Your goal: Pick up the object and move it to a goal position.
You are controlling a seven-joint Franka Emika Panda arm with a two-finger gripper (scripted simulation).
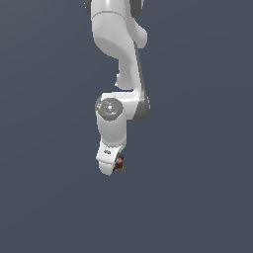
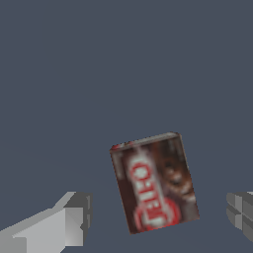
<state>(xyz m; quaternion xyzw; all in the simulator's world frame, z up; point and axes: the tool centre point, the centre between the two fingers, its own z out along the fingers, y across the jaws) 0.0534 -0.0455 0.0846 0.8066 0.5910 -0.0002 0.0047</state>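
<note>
In the exterior view the white arm hangs down the middle of the picture over a plain blue-grey surface [image 1: 44,197], and its tool [image 1: 109,165] points downward at the lower end. The small dark brown box [image 1: 118,163], with its red-and-white label, shows just at the tool's edge on the exterior view's right, partly hidden by the white body, so from here it cannot be told whether the two touch. The wrist view is clearer: the box [image 2: 155,182] lies flat on the surface, label up and turned a little askew, in the space between the two grey fingertips [image 2: 74,217]. The tool [image 2: 157,215] stands wide open, one fingertip to each side of the box, with bare surface visible between each fingertip and the box. It has hold of nothing. The box sits nearer the middle of the gap than either fingertip.
</note>
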